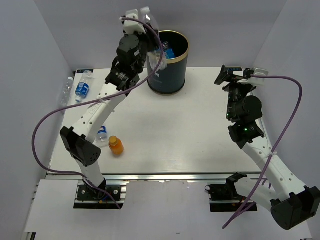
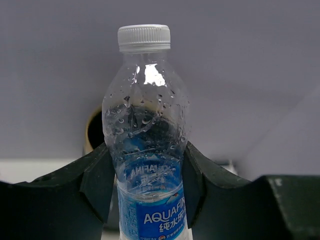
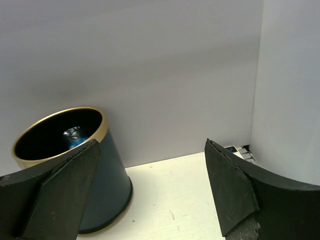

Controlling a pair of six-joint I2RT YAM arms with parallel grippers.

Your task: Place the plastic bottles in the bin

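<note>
My left gripper (image 1: 151,46) is shut on a clear water bottle (image 1: 149,24) with a blue label, held high at the left rim of the navy, gold-rimmed bin (image 1: 172,80). In the left wrist view the fingers (image 2: 97,185) clamp this bottle (image 2: 147,145) at its waist, cap up, and the bottle hides part of the bin's rim (image 2: 91,131) behind it. A blue-labelled bottle (image 1: 168,50) lies inside the bin (image 3: 102,185) and shows in the right wrist view (image 3: 75,137). My right gripper (image 1: 228,78) (image 3: 152,192) is open and empty to the right of the bin.
Two clear bottles (image 1: 82,88) (image 1: 66,93) lie at the table's far left edge. Another clear bottle (image 1: 102,132) and the orange bottle (image 1: 116,145) lie near the left arm's base. White walls close in the table on three sides.
</note>
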